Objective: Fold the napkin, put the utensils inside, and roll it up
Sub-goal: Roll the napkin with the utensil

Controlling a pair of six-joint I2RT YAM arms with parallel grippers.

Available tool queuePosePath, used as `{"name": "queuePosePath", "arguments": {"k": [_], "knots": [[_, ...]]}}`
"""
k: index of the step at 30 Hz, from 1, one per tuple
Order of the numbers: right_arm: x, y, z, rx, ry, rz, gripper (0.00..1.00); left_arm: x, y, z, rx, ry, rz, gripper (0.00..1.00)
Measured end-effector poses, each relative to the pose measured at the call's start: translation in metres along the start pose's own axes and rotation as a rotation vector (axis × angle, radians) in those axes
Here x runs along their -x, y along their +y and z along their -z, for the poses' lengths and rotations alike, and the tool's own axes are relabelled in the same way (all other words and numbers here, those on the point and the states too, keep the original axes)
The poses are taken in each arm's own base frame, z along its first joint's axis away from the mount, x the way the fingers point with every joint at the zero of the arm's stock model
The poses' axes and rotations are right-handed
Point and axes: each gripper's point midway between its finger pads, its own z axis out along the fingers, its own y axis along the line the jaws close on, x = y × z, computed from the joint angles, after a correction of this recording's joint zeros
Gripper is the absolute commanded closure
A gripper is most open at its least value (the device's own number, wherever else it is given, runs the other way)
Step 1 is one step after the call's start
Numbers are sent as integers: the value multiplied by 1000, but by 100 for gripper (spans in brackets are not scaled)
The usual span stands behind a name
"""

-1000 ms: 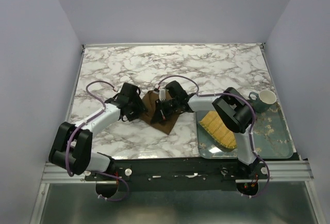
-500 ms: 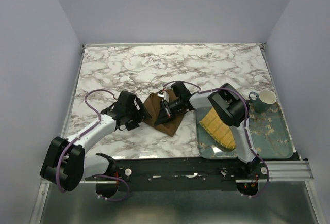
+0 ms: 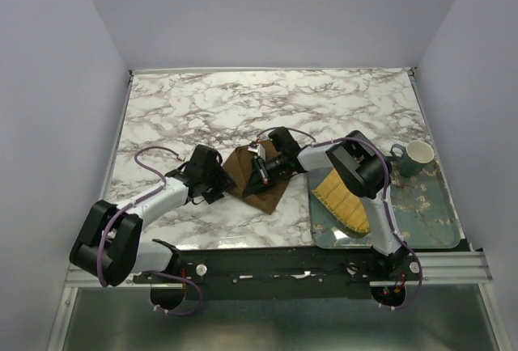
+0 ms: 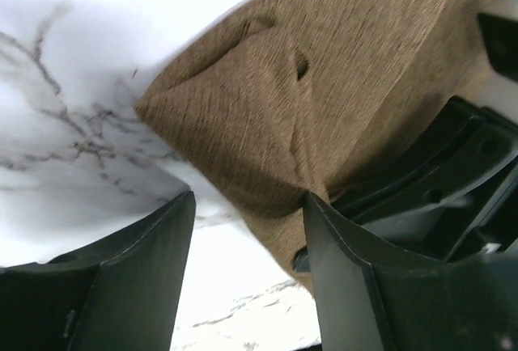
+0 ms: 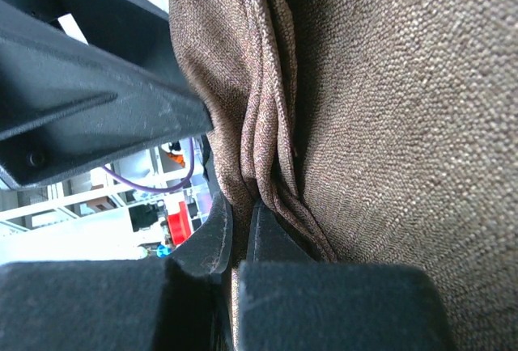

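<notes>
Left fingers [image 4: 121, 278] stand wide, with a folded corner of the one napkin [image 4: 324, 68] between them on the marbled worktop [image 3: 283, 108]. Right fingers [image 5: 202, 238] are pinched on its bunched layers, tips buried in cloth. From above, both wrists cover much of the napkin. Rightward: one bamboo mat [image 3: 344, 201], one tray [image 3: 425, 213], one mug [image 3: 417, 155].

One napkin [image 5: 388, 124], brown woven cloth, filling the right side, folds bunched in layers. Right hand [image 5: 243, 215], fingers pinching those folds. Black machine part [image 5: 81, 100], upper left, against the cloth.
</notes>
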Motion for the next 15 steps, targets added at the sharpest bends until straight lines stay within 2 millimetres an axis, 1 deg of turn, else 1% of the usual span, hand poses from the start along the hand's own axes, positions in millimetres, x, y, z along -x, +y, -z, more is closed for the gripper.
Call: {"name": "queuePosePath", "arguments": {"k": [3,4,8,10,11,12,13,15], "knots": [[0,0,0,1,0,0,100,4,-6,-5,-29,-28,13,37],[0,0,0,1,1,0,99,6,-9,-7,-41,-36,18,38],[-1,-1,0,6,6,-3,99,11,-18,-15,-76,-60,24,71],[-1,-1,1,7,5,-7,99,12,-17,-19,-76,-66,26,80],[-1,-2,1,7,4,-7,100,12,-18,-21,-79,-69,29,94],[-1,-2,1,6,5,-8,99,12,-19,-22,-87,-71,31,98],[-1,-3,1,5,6,-10,99,12,-21,-24,-93,-71,33,99],[0,-3,1,2,7,-6,99,13,-30,-24,-118,-72,45,100]]}}
